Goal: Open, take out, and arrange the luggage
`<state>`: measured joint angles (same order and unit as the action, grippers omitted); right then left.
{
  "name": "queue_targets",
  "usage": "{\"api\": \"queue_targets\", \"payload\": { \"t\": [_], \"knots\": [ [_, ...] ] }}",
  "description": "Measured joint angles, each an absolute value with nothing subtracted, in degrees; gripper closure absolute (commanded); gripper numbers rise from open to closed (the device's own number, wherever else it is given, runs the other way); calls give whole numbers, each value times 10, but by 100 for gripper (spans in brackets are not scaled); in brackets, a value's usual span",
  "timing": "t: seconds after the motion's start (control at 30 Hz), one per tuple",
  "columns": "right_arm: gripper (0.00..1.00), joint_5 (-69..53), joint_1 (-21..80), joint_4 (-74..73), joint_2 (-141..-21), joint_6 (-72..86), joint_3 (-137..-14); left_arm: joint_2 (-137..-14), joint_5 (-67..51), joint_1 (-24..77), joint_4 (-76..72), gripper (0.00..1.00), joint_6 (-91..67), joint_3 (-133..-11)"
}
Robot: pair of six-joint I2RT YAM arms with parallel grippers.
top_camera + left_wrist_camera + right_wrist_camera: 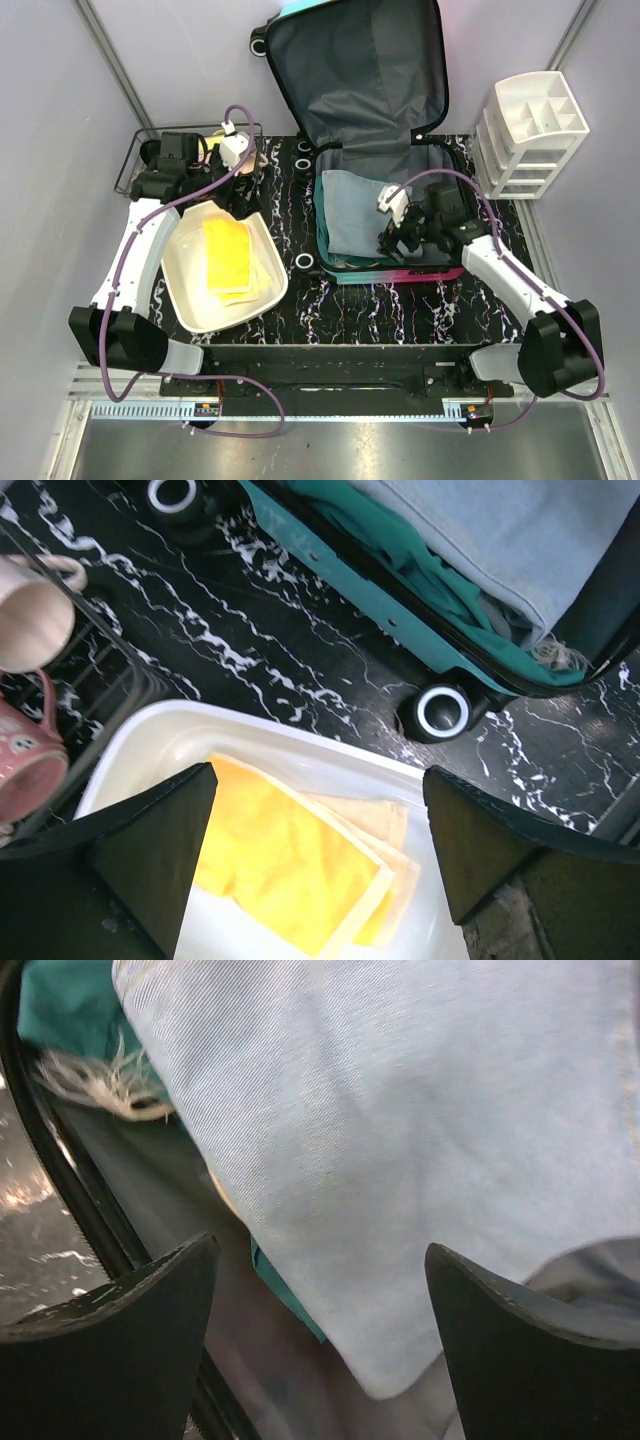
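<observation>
**A:** Left wrist view first: the left end effector (318,790) stands wide, nothing between its jaws, and hangs over the white tub (150,750). A yellow cloth (290,865) lies folded in there.

**B:** And the right end effector (320,1260)?

**A:** Wide as well, and empty. It is poised just above a pale blue cloth (400,1140) inside the luggage (360,80).

**B:** Where does the luggage sit?

**A:** Centre-right on the black marbled worktop (330,310). The lid is thrown open and leans up at the back, grey lining showing. A teal cloth (400,550) peeks out from under the blue one. One black wheel (441,712) sits near the tub's rim.

**B:** Around the edges?

**A:** A wire rack (128,165) with mugs (25,760) at far left, and a white drawer organizer (530,130) at far right.
</observation>
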<state>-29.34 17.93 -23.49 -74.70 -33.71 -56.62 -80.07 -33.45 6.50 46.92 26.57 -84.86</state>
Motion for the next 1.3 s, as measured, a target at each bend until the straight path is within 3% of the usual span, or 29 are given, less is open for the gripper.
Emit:
{"api": "queue_targets", "payload": {
  "t": [0.23,0.27,0.37,0.4,0.5,0.63,1.0,1.3],
  "knots": [
    [0,-293,205,-151,-792,-468,-503,-778,-338,63,483,9,246,-812],
    [5,-293,206,-145,-797,-484,-503,-771,-339,63,484,8,245,-807],
    [29,-290,210,-115,-818,-510,-503,-752,-338,69,481,9,245,-795],
    [51,-284,211,-107,-824,-515,-502,-745,-339,72,476,9,246,-790],
    [79,-258,214,-88,-838,-524,-496,-726,-339,93,451,9,260,-771],
    [99,-250,212,-104,-837,-509,-516,-715,-346,141,422,9,302,-762],
    [100,-336,179,-255,-840,-403,-655,-710,-316,383,245,1,536,-647],
    [100,-422,134,-347,-886,-366,-740,-796,-207,487,110,1,642,-632]
  ]
}}
